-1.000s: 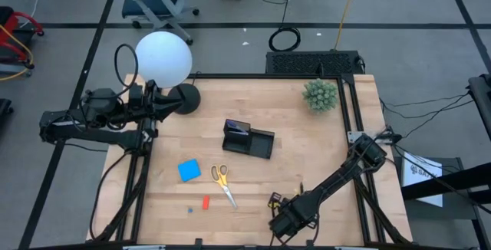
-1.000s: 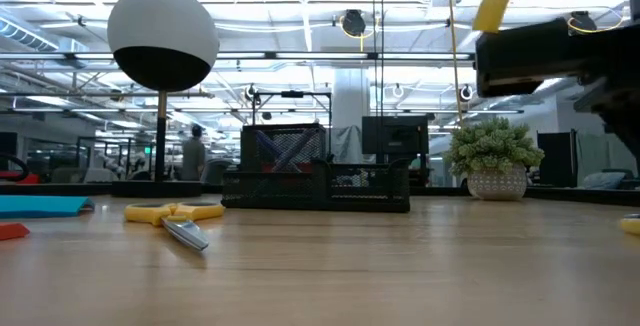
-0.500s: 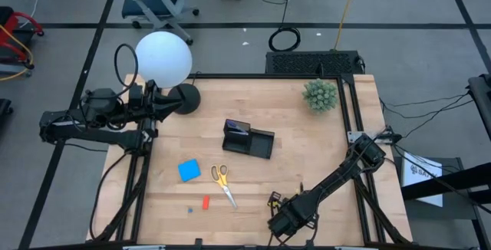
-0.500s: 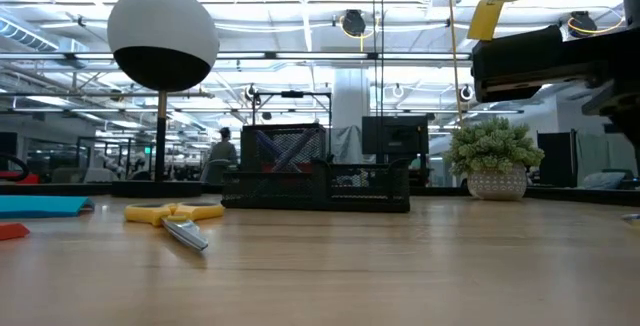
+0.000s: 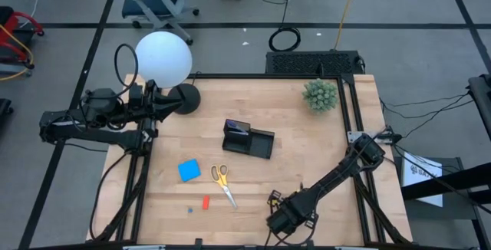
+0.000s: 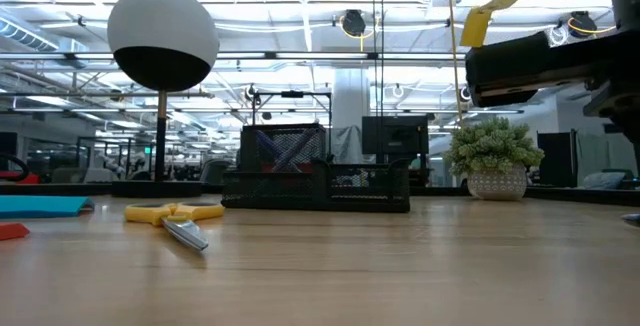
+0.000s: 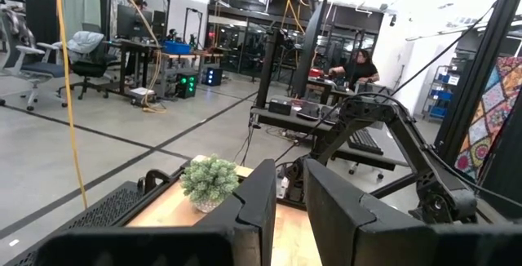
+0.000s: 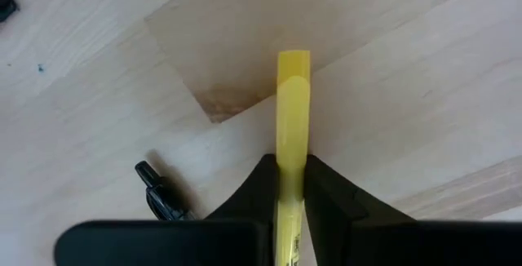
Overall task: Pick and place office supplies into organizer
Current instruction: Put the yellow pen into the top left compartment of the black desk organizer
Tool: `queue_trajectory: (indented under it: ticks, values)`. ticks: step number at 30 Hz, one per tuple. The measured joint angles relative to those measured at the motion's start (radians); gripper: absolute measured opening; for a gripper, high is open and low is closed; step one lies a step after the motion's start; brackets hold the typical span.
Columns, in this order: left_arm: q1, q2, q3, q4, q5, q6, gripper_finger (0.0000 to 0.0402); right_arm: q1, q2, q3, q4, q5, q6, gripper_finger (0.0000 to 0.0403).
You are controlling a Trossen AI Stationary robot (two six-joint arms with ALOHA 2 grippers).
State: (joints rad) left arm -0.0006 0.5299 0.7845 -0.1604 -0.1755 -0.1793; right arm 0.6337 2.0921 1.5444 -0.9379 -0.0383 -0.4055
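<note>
My right gripper [image 5: 276,206] [image 8: 292,164] hovers near the table's near edge, shut on a yellow pen [image 8: 294,95]. A black pen [image 8: 159,192] lies on the wood beside it. The black organizer [image 5: 247,138] [image 6: 315,171] stands mid-table. The yellow-handled scissors [image 5: 222,182] [image 6: 175,216], the blue pad [image 5: 189,170] and the small red piece [image 5: 205,202] lie flat to the left of my right gripper. My left gripper [image 5: 157,106] [image 7: 289,192] waits at the table's far left by the lamp, with a narrow gap between its fingers. My right gripper pinches the yellow pen's barrel [image 8: 294,148] between its two fingers [image 8: 257,180]. The fingers point down across the pen. The pen's free end [image 8: 294,58] sticks out to one side of the fingertips, over the wood.
A lamp with a white globe [image 5: 163,58] and a round black base [image 5: 184,97] stands at the far left corner. A green spiky plant [image 5: 320,95] [image 6: 490,161] sits at the far right. Bare wood lies between the organizer and my right gripper.
My right gripper has closed on the yellow pen. In the low view the pen's yellow end, which lay at table level at the right edge a second ago, no longer shows there, and the arm has shifted slightly leftward.
</note>
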Motion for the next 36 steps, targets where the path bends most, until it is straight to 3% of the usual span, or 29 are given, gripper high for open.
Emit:
queue_trajectory:
  ticks: [20,36]
  values:
    - [0.000,0.000,0.000,0.000,0.000,0.000,0.0072,-0.165,-0.086,0.001,0.080,0.185,0.036,0.0031]
    - [0.000,0.000,0.000,0.000,0.000,0.000,0.0072,-0.308,-0.086,0.002,0.361,0.393,0.136,0.0031]
